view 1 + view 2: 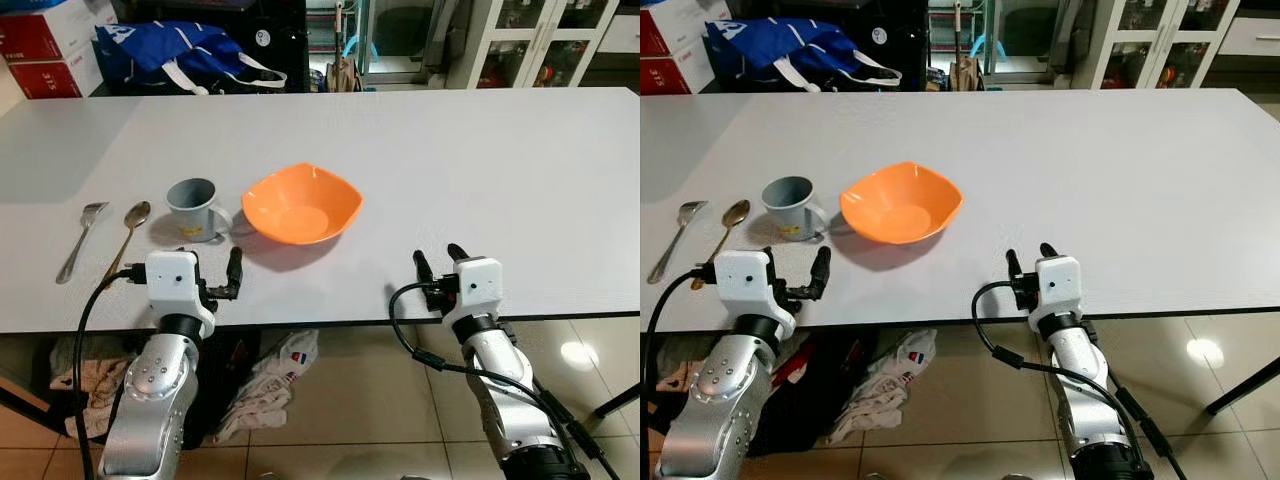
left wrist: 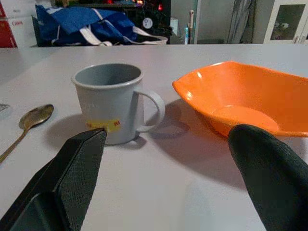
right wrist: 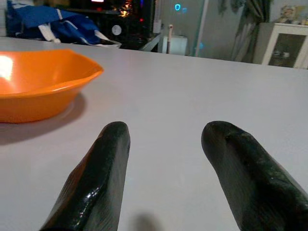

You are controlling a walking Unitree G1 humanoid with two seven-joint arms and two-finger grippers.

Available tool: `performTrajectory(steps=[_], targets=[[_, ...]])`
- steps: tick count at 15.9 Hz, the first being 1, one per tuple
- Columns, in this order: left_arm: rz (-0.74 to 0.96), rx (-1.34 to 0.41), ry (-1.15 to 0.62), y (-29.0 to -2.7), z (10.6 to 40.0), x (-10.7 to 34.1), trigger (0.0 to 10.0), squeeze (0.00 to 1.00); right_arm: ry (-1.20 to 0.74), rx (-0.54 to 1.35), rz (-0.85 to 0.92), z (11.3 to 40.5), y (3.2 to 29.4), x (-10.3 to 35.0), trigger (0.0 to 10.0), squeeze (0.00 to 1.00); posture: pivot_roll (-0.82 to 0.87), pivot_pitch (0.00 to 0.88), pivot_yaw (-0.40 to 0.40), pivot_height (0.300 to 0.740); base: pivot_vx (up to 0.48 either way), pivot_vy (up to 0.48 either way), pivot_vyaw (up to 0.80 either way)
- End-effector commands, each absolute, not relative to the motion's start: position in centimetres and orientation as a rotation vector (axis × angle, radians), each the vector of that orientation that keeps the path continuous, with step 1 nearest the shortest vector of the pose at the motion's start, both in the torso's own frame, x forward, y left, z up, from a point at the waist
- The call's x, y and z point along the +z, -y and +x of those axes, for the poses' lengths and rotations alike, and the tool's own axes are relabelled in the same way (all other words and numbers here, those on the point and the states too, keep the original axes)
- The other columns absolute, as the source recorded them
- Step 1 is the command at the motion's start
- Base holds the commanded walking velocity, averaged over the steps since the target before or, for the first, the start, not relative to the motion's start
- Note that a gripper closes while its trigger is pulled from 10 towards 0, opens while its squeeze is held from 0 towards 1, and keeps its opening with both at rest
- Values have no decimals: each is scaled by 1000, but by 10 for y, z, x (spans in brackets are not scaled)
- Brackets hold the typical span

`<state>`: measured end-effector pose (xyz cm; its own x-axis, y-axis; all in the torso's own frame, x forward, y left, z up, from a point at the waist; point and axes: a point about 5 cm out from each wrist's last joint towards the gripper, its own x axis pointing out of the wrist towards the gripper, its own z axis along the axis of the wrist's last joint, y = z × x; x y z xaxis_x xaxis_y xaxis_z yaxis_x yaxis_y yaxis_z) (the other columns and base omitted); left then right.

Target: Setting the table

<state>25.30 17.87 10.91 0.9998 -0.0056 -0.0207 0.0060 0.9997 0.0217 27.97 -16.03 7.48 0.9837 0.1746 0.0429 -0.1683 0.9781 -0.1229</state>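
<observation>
An orange bowl sits on the white table, left of centre. To its left stands a grey mug with its handle toward the bowl. Further left lie a spoon and a fork. My left gripper rests open at the table's near edge, just in front of the mug, with nothing between its fingers. My right gripper is open too, low over the near edge, to the right of the bowl and apart from it.
A blue bag and red-and-white boxes stand beyond the table's far edge. Glass-fronted cabinets line the back right. Crumpled cloths lie on the tiled floor under the table. The table's right half is bare.
</observation>
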Motion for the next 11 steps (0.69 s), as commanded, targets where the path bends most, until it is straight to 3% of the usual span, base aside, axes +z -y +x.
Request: performTrajectory(steps=[1,5,11], targets=[[23,-3,-17,-180,252,113,10000,0,39,193,-113,281,159,74,10000,0,-77,0,44,740,0,0,0],[9,-25,-54,-175,241,106,10000,0,32,201,-124,281,160,73,10000,0,-75,0,44,740,0,0,0],[30,-39,-72,-172,245,103,10000,0,26,197,-125,280,160,71,10000,0,-80,0,48,740,0,417,0]])
